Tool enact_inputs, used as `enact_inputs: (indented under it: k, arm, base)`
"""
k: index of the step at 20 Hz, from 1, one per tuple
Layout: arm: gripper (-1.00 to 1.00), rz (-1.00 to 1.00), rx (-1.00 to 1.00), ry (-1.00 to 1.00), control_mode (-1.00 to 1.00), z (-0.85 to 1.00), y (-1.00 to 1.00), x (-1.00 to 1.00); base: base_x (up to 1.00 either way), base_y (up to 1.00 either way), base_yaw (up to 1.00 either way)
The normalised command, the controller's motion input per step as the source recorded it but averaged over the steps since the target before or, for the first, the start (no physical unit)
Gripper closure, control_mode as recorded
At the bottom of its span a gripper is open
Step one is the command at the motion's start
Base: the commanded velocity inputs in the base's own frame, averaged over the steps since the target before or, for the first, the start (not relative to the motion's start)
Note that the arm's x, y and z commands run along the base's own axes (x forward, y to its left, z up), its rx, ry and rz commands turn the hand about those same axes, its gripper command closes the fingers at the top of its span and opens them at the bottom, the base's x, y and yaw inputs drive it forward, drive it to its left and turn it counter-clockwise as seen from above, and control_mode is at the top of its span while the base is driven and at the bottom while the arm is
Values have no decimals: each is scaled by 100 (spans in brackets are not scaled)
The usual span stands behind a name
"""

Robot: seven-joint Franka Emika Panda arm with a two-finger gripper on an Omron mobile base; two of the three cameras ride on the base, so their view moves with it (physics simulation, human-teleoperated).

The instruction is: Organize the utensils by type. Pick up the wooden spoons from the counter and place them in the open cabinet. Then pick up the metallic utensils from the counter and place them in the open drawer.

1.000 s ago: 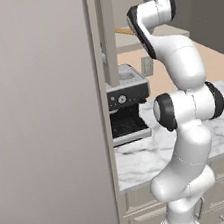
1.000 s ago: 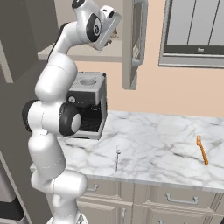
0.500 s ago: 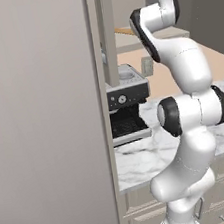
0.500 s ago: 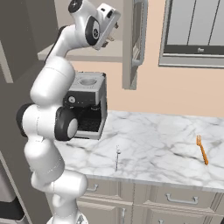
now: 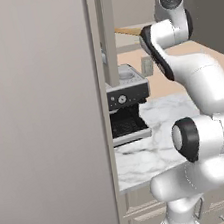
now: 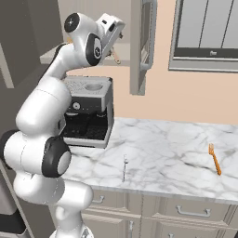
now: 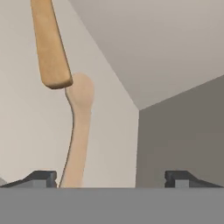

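Note:
My gripper [image 7: 113, 179] is open at the cabinet's pale shelf [image 6: 52, 56], with nothing between its fingertips [image 7: 42, 178]. Two wooden spoons lie on the shelf ahead: a darker tan handle [image 7: 49, 43] and a paler, curved smaller spoon [image 7: 78, 131] close by my left fingertip. In the right base view the gripper [image 6: 117, 41] sits high beside the open cabinet door [image 6: 142, 44], and a spoon end [image 6: 114, 55] pokes out below it. A thin silver utensil [image 6: 124, 166] and an orange fork [image 6: 214, 159] lie on the marble counter [image 6: 162, 148]. The open drawer is out of view.
A steel coffee machine [image 6: 88, 111] stands on the counter under the cabinet, right below my hand. Shut drawer fronts [image 6: 186, 211] run beneath the counter. A tall grey panel [image 5: 44, 118] walls off the left side. A window [image 6: 207, 35] is at the back right.
The hand has stayed up at the cabinet shelf while the elbow has sunk lower and the upper arm has leaned back. The utensils on the counter have not moved.

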Motion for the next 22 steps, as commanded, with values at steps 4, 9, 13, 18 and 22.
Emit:
enact_inputs:
  k: [4,9,13,18,22]
  arm:
    - [-100,-1,16,-9,-100,-5,-1,0]
    - [-100,-1,15,-17,-100,3,-1,-19]
    - [-100,-6,18,-6,-100,19,0,-56]
    - [-100,-5,21,0,-100,14,0,-79]
    - [-100,0,21,4,-100,6,0,-70]
  base:
    - [0,0,0]
    - [0,0,0]
    - [0,0,0]
    - [0,0,0]
    - [0,0,0]
